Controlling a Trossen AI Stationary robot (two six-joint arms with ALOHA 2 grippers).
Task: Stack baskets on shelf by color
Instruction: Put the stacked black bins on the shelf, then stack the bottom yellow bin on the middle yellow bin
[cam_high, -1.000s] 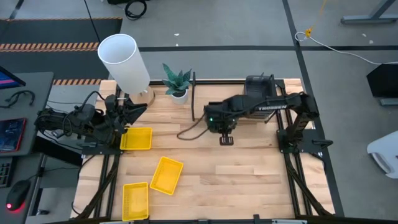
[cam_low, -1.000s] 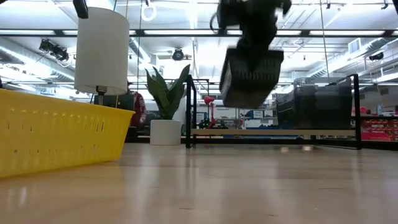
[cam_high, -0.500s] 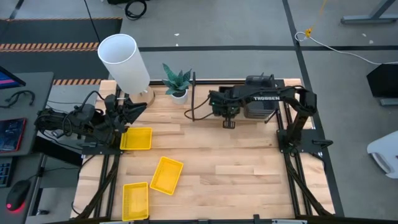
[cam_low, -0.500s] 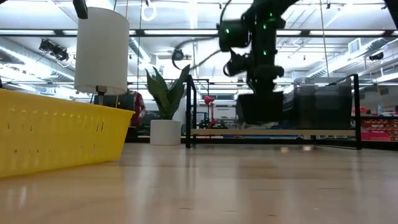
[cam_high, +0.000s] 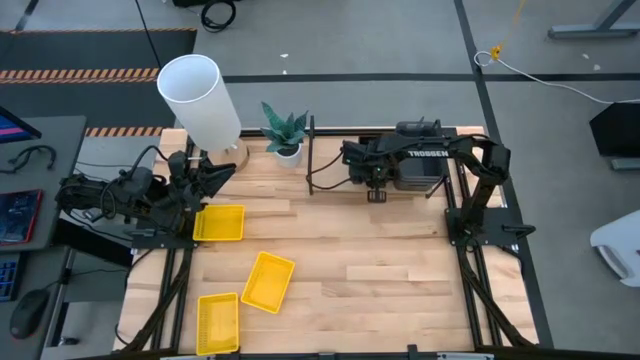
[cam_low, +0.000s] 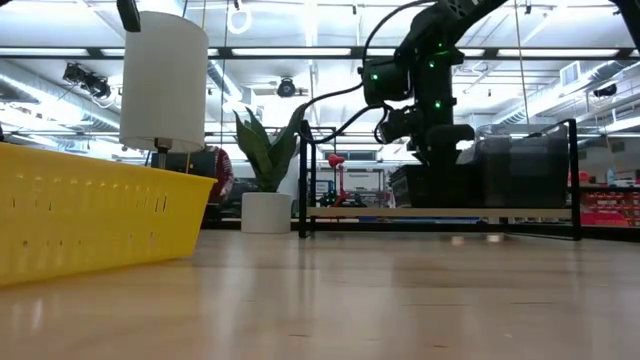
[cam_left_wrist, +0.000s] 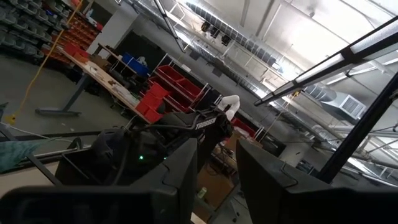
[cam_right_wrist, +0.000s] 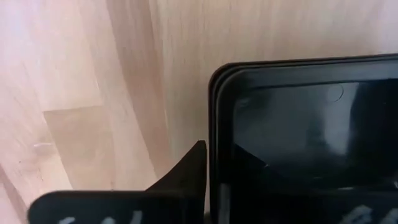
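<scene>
Right gripper (cam_high: 376, 193) at upper centre, letting go of dark grey basket (cam_right_wrist: 305, 134) at shelf (cam_high: 312, 160) — now seated on matching stack. Yellow baskets (cam_high: 219, 223) lower left — beside idle left gripper; spread unclear.

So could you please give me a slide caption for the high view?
Right gripper at the shelf, three yellow baskets waiting near the left arm.

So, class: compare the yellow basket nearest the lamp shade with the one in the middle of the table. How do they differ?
The yellow basket by the lamp shade lies square to the table edges beside the left arm; the middle yellow basket is turned at an angle, farther from the left arm. Both are yellow, rectangular, open side up.
</scene>
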